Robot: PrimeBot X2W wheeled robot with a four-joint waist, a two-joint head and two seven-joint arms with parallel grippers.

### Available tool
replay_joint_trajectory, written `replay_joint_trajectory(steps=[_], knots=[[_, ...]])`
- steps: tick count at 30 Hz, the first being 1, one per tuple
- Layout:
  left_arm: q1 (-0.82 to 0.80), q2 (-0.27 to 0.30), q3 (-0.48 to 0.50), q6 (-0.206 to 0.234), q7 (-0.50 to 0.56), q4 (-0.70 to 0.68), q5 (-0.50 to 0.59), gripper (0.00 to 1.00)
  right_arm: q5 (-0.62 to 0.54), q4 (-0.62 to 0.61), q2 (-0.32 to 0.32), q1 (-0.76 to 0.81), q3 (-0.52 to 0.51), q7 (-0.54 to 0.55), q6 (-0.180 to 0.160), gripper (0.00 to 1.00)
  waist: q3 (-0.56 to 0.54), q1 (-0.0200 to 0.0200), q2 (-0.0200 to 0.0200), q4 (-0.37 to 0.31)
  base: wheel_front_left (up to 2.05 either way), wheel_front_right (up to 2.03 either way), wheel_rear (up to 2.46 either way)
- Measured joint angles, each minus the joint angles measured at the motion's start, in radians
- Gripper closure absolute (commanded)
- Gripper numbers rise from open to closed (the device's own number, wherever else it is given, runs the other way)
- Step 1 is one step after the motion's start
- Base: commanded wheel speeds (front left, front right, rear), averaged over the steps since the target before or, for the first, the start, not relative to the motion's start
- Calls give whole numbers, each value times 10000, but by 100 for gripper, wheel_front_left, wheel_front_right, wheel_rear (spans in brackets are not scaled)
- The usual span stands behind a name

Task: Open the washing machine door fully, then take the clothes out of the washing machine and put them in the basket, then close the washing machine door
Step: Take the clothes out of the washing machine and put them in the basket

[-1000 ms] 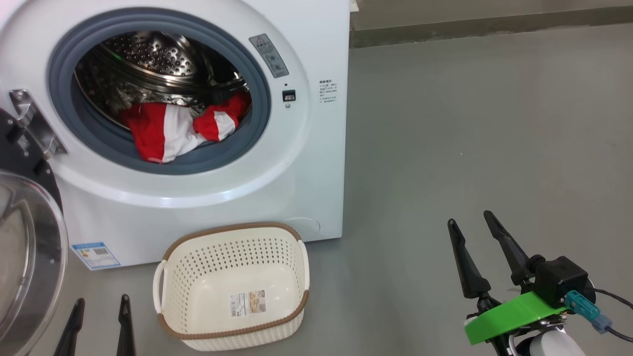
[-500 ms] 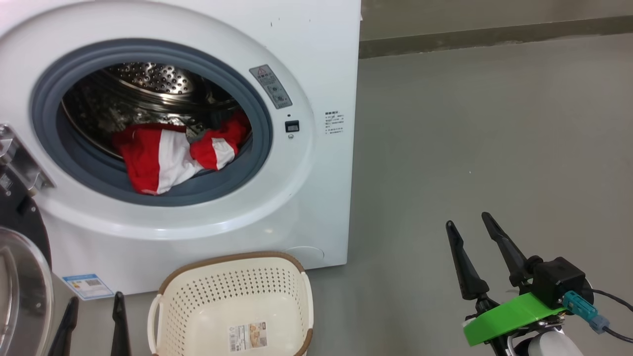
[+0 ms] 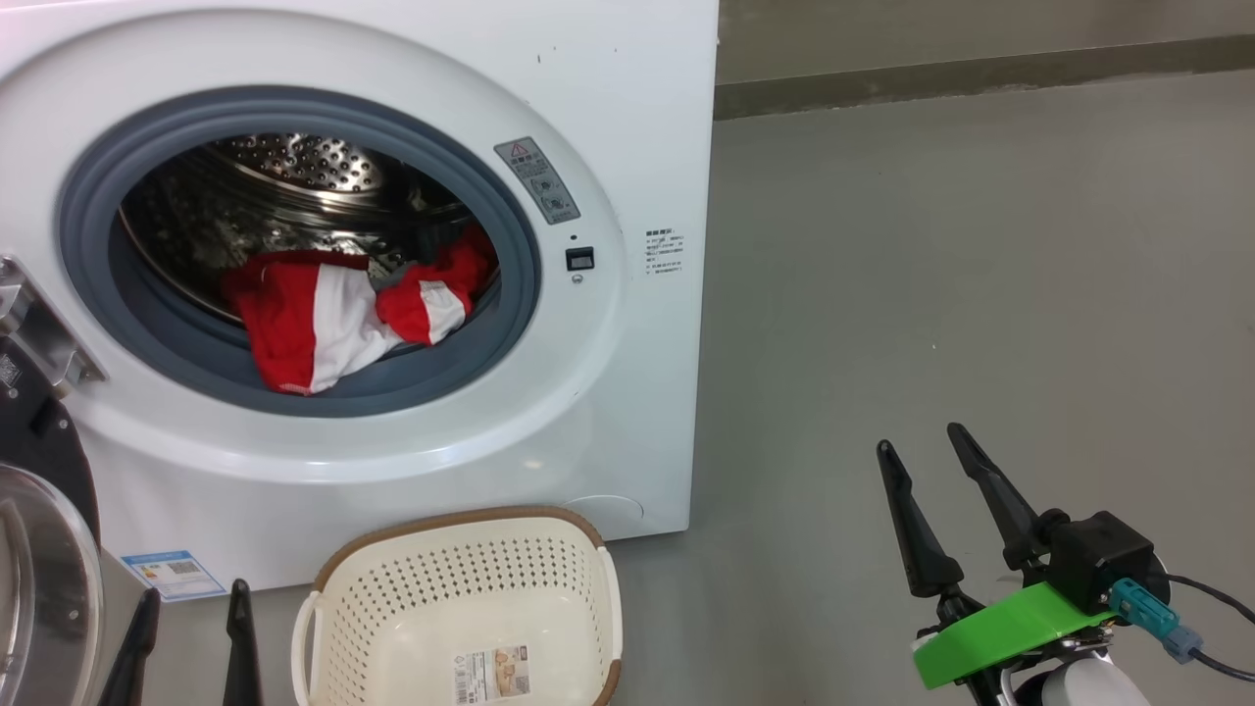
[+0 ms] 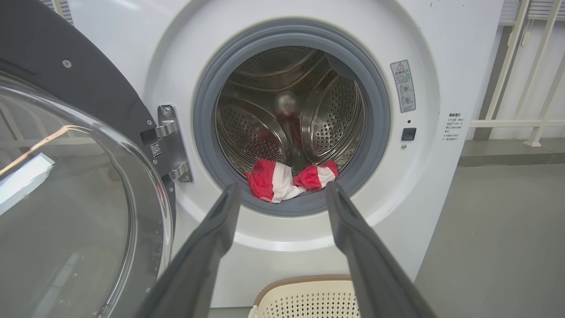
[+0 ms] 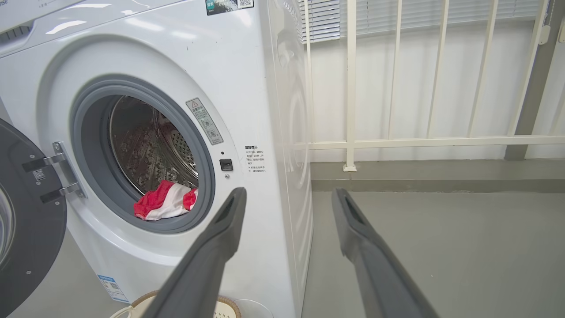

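Black-rimmed glass washing machine door (image 4: 84, 190) looks fully open; left gripper (image 3: 193, 628), right gripper (image 3: 922, 438) spread wide, empty. Next, I'd say: reach red-and-white clothes (image 3: 324, 319) in steel drum (image 4: 265, 123).

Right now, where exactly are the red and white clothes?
In the head view the clothes lie left of centre, low in the open mouth of the washing machine, resting on its grey rubber ring, above the basket.
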Motion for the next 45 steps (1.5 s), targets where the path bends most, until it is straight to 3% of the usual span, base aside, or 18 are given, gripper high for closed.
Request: replay_joint_trajectory(steps=[33,45], knots=[[-74,-21,6,2,0,161,6,0,31,-23,0,1,23,0,0,0,149,0,0,73,0,0,0],[-1456,-31,100,-6,0,525,-13,0,31,-150,2,-7,-2,0,0,0,636,0,0,198,0,0,0]])
